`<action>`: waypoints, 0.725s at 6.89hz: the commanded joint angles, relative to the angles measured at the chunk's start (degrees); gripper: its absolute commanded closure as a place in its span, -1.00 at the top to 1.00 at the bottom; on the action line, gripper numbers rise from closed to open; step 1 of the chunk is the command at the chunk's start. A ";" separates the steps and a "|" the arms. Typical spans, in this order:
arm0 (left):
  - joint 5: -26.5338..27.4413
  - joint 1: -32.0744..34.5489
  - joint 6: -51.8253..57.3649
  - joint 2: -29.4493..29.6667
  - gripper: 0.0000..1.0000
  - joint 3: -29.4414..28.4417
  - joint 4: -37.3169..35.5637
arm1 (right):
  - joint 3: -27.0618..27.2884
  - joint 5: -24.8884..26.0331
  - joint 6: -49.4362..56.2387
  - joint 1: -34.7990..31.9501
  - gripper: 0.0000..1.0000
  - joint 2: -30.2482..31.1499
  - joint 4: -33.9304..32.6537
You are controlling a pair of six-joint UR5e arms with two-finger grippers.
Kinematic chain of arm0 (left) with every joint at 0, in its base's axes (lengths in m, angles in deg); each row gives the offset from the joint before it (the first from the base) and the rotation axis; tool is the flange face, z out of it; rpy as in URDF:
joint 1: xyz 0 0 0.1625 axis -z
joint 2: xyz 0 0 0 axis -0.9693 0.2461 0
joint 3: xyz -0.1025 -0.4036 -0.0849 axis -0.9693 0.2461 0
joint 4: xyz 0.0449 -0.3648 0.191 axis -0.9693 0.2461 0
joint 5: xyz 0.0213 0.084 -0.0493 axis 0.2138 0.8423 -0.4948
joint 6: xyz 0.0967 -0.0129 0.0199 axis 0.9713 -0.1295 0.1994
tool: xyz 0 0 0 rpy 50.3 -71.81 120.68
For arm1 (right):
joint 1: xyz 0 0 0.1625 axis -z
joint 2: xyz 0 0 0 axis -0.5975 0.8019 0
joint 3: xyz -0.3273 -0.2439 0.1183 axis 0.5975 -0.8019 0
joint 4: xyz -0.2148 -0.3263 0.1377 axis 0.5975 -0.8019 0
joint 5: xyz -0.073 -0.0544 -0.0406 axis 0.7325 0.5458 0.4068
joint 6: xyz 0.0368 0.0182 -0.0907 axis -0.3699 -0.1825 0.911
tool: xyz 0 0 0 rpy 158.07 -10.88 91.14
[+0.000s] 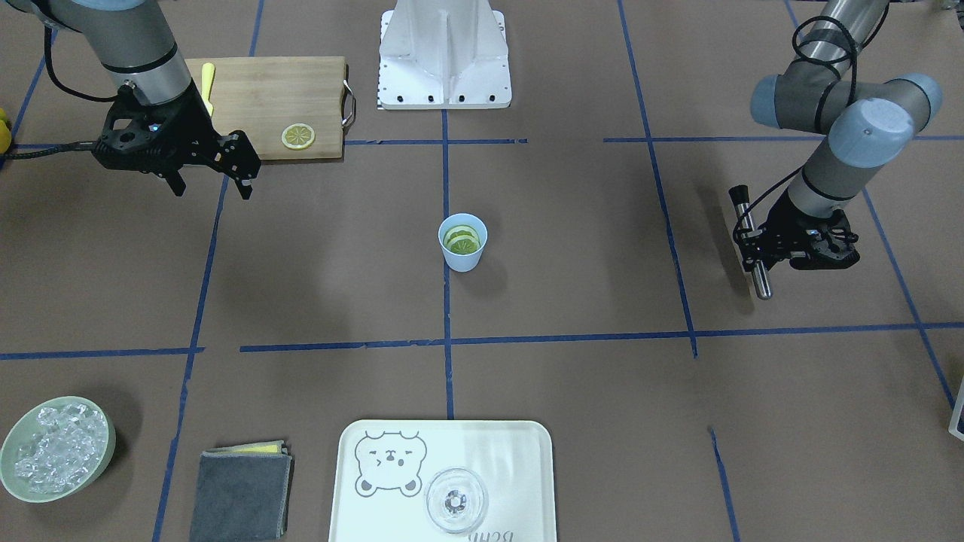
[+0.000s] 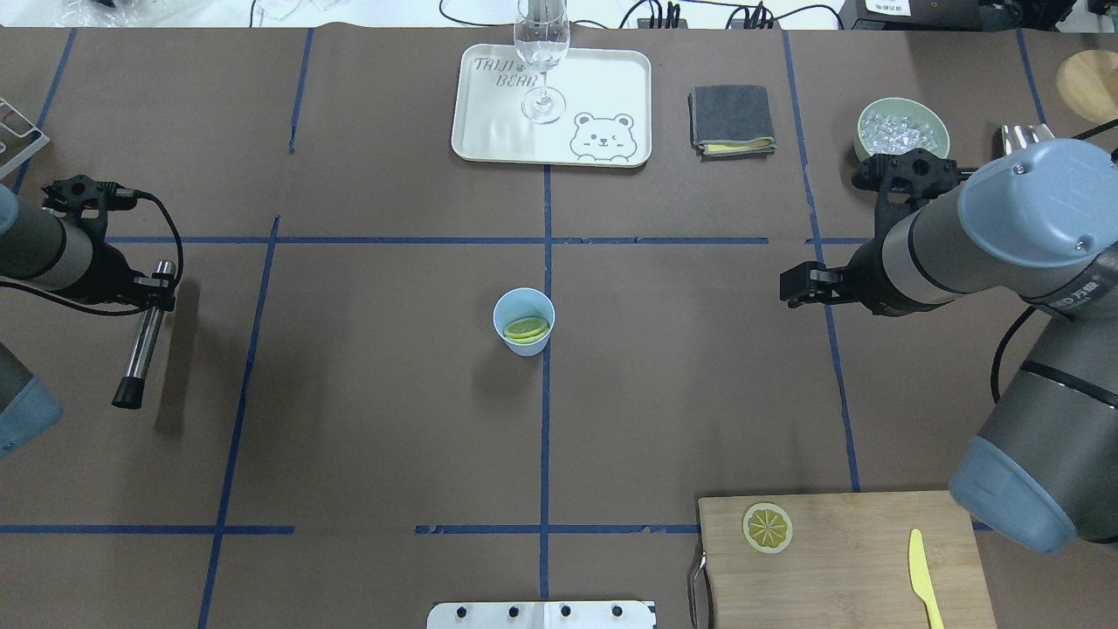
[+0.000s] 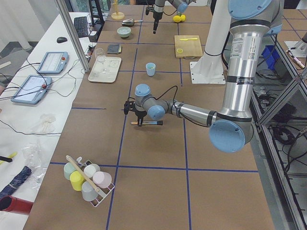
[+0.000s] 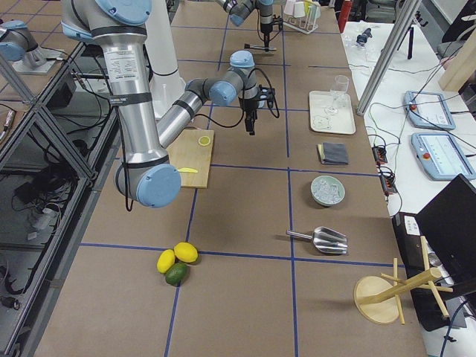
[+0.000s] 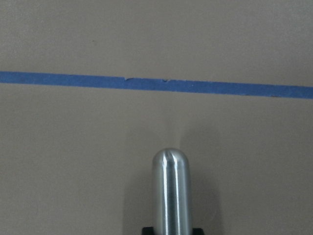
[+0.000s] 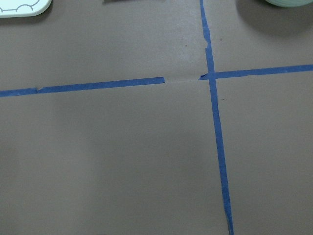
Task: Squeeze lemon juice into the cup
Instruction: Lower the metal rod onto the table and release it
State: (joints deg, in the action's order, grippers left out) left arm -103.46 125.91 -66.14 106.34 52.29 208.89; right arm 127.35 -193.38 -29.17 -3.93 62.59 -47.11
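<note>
The light-blue cup stands upright at the table's middle, with lemon slices inside it. Another lemon slice lies on the wooden cutting board. My right gripper is open and empty, hovering above the table beside the board and well away from the cup. My left gripper is shut on a metal rod, far from the cup on the other side.
A yellow plastic knife lies on the board. A white bear tray carries a clear glass. A pale green bowl of ice and a folded grey cloth sit nearby. The white robot base stands behind the cup.
</note>
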 commanded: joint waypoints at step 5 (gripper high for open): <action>0.00 -0.59 0.69 1.60 -0.53 -2.51 0.22 | -0.08 -0.09 0.00 0.10 1.00 0.00 0.00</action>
State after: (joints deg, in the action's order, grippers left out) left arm -103.46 125.42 -65.50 107.62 50.13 209.10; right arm 127.20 -193.44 -29.17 -3.83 62.57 -47.10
